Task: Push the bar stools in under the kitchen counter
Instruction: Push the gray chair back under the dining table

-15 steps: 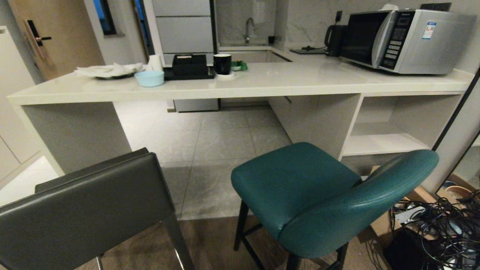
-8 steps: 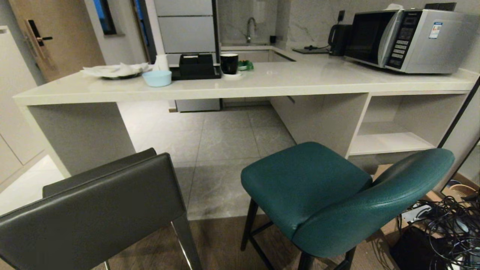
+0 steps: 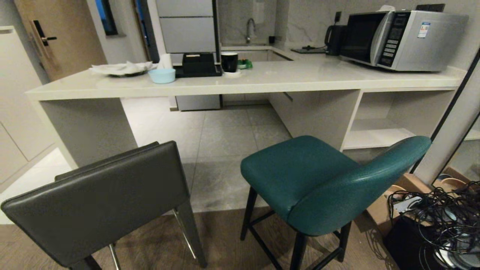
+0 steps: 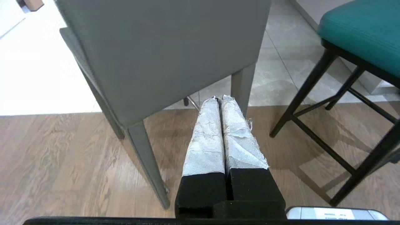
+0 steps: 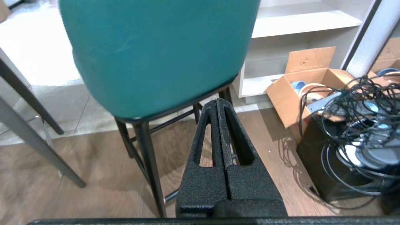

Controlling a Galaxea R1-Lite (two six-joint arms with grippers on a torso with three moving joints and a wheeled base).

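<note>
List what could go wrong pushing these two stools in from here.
1. The teal stool stands with its backrest on the side of the white open shelving; pushed straight, it may strike the shelving rather than slide under the kitchen counter.
2. The dark grey stool sits near the counter's white panel leg and could catch on it.
3. The tangled cables by the teal stool could snag the base.
</note>
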